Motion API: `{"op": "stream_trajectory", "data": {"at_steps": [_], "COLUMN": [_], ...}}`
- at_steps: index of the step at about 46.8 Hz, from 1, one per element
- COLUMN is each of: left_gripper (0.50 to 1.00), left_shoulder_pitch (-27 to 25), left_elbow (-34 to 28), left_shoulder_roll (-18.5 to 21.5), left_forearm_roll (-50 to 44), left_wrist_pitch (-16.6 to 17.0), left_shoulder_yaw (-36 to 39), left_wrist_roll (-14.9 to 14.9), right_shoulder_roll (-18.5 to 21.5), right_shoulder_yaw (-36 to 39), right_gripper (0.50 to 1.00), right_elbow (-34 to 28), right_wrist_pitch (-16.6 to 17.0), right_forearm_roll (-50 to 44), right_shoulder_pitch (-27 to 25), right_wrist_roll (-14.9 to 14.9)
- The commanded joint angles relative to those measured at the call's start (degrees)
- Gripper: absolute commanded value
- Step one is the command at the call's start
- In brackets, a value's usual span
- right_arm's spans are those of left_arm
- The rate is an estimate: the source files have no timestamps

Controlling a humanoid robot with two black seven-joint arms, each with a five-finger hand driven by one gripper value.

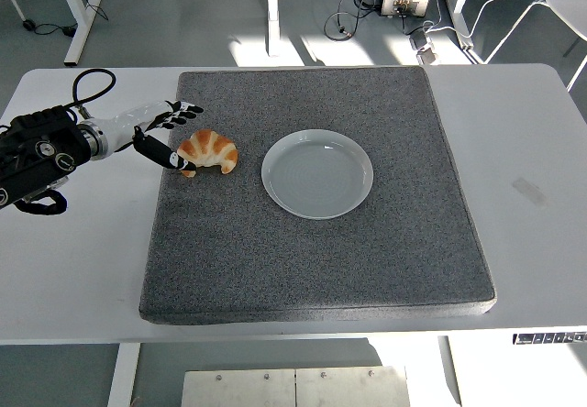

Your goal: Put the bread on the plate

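Crescent croissant point(208, 152) on grainy mat point(312, 242)

The left hand point(158, 130) reaches in from the left edge, fingers spread; thumb extended forward.

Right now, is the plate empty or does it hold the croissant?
Empty. The plate shows bare; the croissant lies on the grey mat to its left.

- The left arm point(41, 150) is cut off by the left edge.
- The croissant point(209, 151)'s left tip is hidden behind the left hand point(156, 132)'s thumb.
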Motion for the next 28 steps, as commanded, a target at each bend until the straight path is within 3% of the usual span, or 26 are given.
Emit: {"op": "stream_trajectory", "data": {"at_steps": [1,14,18,22,28], "left_gripper": [0.937,0.928,0.848,0.677,0.665], "left_shoulder_pitch": [0.05,0.05,0.05,-0.04,-0.3], "left_elbow": [1.46,4.27,4.36,4.36,4.54], "left_shoulder_roll": [-1.54,-5.41,-5.93,-6.02,-6.02], "left_forearm_roll": [-0.08,-0.08,0.1,0.27,0.19], "left_wrist_pitch": [0.29,1.44,1.96,2.32,2.4], "left_shoulder_yaw": [0.3,0.48,0.57,1.27,2.59], "left_wrist_roll": [-0.37,-1.25,-1.25,-1.25,-1.34], "right_shoulder_roll": [0.0,0.0,0.0,0.0,0.0], "right_shoulder_yaw": [0.0,0.0,0.0,0.0,0.0], "right_gripper": [1.0,1.0,1.0,1.0,1.0], "right_elbow": [0.0,0.0,0.0,0.0,0.0], "right_wrist_pitch": [0.01,0.01,0.01,0.01,0.01], "right_forearm_roll": [0.0,0.0,0.0,0.0,0.0], "right_shoulder_pitch": [0.0,0.0,0.0,0.0,0.0], "right_wrist_roll": [0.0,0.0,0.0,0.0,0.0]}}
